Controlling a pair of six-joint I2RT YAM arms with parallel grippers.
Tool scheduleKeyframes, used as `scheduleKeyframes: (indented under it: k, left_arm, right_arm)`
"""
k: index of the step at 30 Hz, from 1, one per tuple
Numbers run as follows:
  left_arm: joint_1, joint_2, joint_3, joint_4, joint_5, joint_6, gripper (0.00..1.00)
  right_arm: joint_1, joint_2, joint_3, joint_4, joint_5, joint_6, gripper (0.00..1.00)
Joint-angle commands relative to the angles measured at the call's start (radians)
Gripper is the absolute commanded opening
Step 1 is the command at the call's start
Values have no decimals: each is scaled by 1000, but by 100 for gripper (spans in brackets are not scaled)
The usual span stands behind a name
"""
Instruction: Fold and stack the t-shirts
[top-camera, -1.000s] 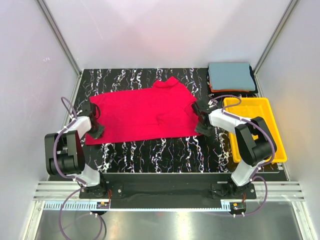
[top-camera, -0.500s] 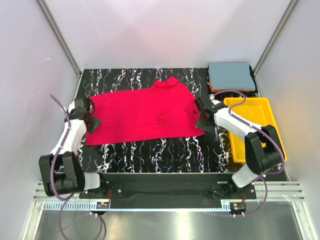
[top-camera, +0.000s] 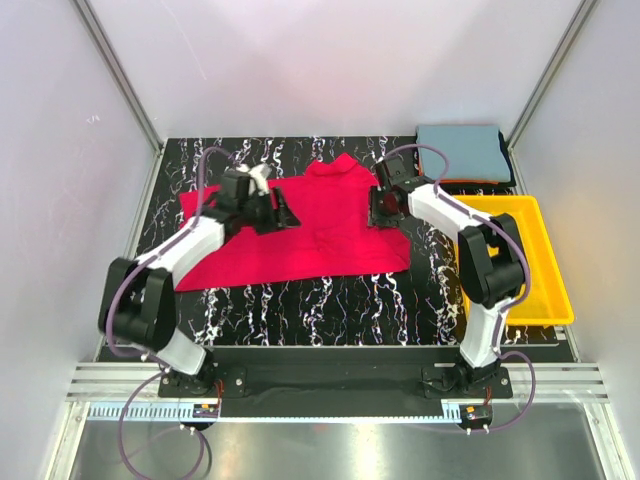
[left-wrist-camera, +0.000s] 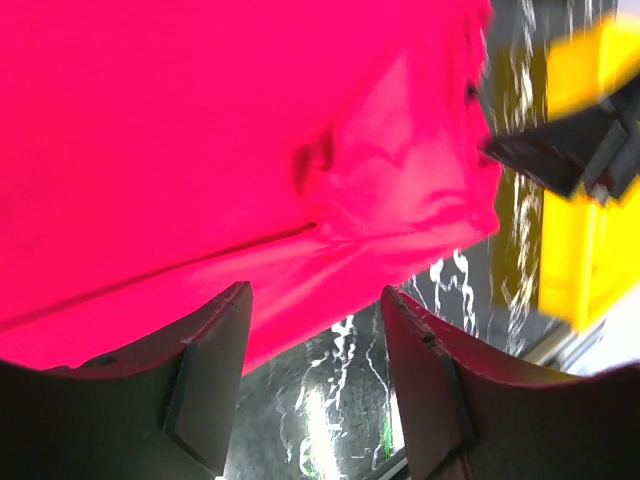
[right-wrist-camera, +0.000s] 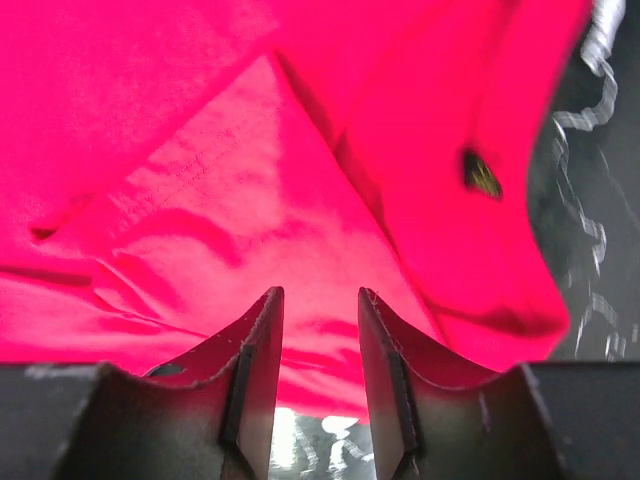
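Left gripper (left-wrist-camera: 315, 300) open, right gripper (right-wrist-camera: 320, 300) parted, empty; both above red t-shirt (top-camera: 320, 235), spread flat, wrinkled.

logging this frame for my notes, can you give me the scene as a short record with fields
surface: black marbled table
red t-shirt: spread on the table, creased at its right side
grey-blue t-shirt: folded, in the far right corner
yellow tray: right side, just nearer than the grey-blue t-shirt
left jaws: apart, above the red t-shirt's middle, nothing between
right jaws: apart, above the red t-shirt's right side, nothing between
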Motion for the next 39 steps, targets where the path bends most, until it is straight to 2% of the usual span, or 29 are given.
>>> scheduleKeyframes:
  k: [1,6,7,8,12,22,32,39]
  left_arm:
    - [-66,93,79,72,13,90,60]
    - [-117,211,122,101,-7,124,64]
    - [-129,225,126,107,-7,127,65]
    - [-134,248,132,118,-7,132,65]
    - [-152,300,139,123,-47,143,66]
    - [-165,398,182,166,-38,141,68]
    - [-165,444,241,138,-44,147,60]
    - [-165,457,257,124,-39,150,44]
  right_arm:
    - [-40,39,77,64,-208,-231,42]
    - [-52,108,166,70,-266,-358,39]
    - [-58,130,186,72,-280,-370,32]
    - [-58,137,194,72,-297,-384,30]
    - [-63,176,235,69,-368,-442,38]
    - [-89,309,356,29,-389,-485,43]
    - [-89,371,407,13,-391,-513,42]
    - [-90,386,416,10,-405,-518,36]
